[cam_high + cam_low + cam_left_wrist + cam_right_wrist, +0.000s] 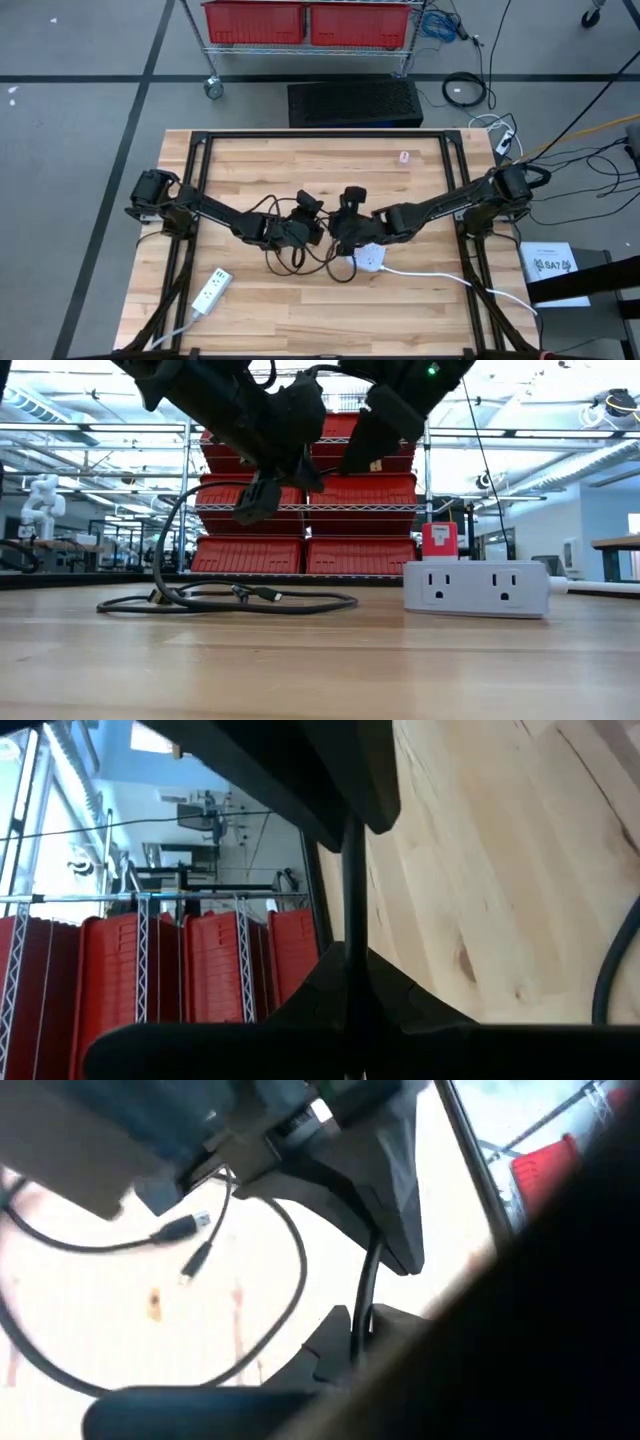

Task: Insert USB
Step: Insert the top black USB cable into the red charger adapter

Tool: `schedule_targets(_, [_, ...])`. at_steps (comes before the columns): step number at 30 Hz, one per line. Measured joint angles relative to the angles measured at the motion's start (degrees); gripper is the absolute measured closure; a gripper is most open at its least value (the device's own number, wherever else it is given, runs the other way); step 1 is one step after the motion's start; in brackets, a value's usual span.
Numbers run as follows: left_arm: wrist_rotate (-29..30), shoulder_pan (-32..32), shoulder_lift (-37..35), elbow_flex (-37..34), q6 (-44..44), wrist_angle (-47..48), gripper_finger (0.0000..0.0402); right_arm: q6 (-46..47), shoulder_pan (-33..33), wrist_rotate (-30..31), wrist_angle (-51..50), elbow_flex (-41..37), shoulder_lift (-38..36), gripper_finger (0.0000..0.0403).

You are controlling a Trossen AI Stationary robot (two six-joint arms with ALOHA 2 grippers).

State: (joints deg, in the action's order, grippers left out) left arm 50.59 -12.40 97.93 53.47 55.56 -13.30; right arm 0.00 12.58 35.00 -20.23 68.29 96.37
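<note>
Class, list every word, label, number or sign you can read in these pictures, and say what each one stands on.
"SAT" or similar, not sure: dark print on the white sheet beside the table's right edge, high view.
Rest of that sheet: too small to read.
Red tag behind the white power strip, low view: white mark, too blurred to read.
Second white power strip, high view: no readable marking.
Pink item on the table: nothing readable.

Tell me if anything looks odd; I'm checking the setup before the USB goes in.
The black USB cable sprawls in loose loops mid-table, both plug ends lying free on the wood. A second power strip sits askew near the front left edge.
</note>
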Motion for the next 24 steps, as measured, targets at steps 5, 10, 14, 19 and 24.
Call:
schedule_targets(5, [-0.13, 0.03, 0.00, -0.02, -1.65, 0.54, 0.0394, 2.52, -0.26, 0.19, -10.75, 7.80, 3.91, 0.0385])
schedule_targets(10, [-0.73, 0.04, 0.00, -0.02, -3.06, 0.28, 0.0394, 5.54, -1.27, -0.48, -15.65, 11.96, 6.08, 0.0352])
schedule_targets(14, [-1.10, 0.00, 0.02, -0.02, -3.16, 0.38, 0.0394, 5.39, -1.88, -1.32, -15.68, 12.09, 6.48, 0.0320])
schedule_targets(19, [-1.25, 0.00, 0.02, -0.02, -3.01, 0.44, 0.0394, 4.94, -2.12, -2.72, -15.84, 12.07, 6.48, 0.0331])
schedule_targets(24, [-1.29, -0.05, 0.02, -0.02, -2.78, 0.62, 0.0394, 3.40, -1.83, -2.38, -16.06, 12.07, 6.47, 0.0391])
